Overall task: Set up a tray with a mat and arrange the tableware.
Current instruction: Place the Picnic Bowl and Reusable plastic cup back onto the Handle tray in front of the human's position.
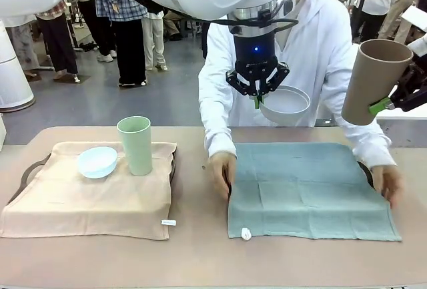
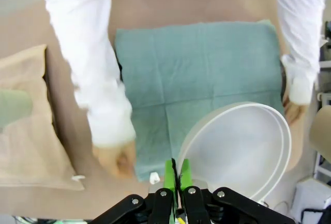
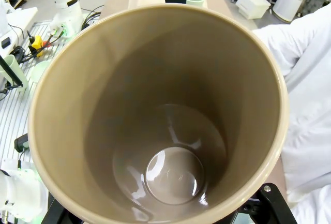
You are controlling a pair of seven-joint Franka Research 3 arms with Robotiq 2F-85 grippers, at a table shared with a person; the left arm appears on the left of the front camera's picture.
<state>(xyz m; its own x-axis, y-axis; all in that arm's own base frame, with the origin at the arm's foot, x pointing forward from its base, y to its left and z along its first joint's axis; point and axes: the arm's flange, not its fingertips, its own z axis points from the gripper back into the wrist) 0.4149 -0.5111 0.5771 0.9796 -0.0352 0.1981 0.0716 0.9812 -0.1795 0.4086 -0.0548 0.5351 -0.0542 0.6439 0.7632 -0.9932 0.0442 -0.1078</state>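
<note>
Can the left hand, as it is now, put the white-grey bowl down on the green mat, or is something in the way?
Probably yes. The left hand holds the white-grey bowl above the green mat, whose middle is bare; the person's hands press only its side edges.

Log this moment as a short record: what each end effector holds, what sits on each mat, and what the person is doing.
left end effector: shut on the rim of the white-grey bowl, held above the green mat
right end effector: gripping the tan cup, tilted in the air
beige mat: blue bowl and green cup
person's hands: pressing the green mat's side edges
</note>
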